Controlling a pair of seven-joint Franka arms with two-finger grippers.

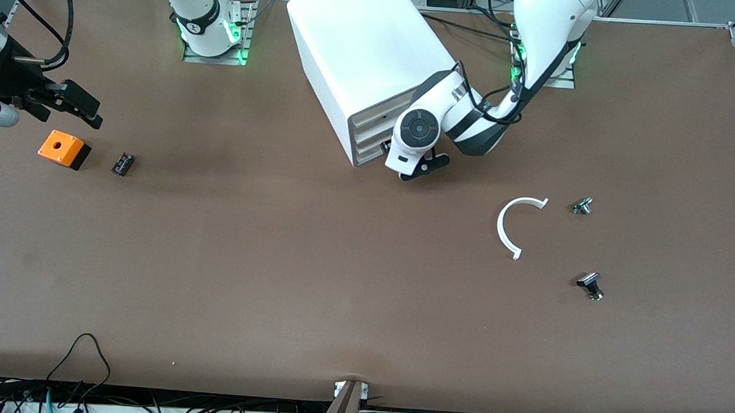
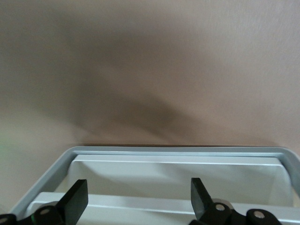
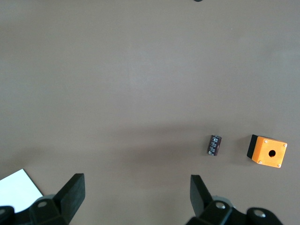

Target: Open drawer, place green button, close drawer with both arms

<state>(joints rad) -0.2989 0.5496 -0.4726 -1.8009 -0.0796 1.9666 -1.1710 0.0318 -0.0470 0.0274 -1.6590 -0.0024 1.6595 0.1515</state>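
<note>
The left gripper [image 1: 414,169] sat spread wide and empty at the drawer [image 2: 178,168] front, centre frame, its white plastic rim between the fingers [image 2: 76,202]. The right gripper [image 1: 68,103], also wide open and empty, hung at the upper left above the orange box [image 1: 63,148]. The matte brown counter [image 1: 277,277] carried the green-capped button [image 1: 582,206] at centre right, beside a white curved strip [image 1: 510,225].

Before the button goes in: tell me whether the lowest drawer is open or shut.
Cannot tell for sure. The left gripper is at the drawer front; the left wrist view shows its rim between spread jaws, the front view hides it.
</note>
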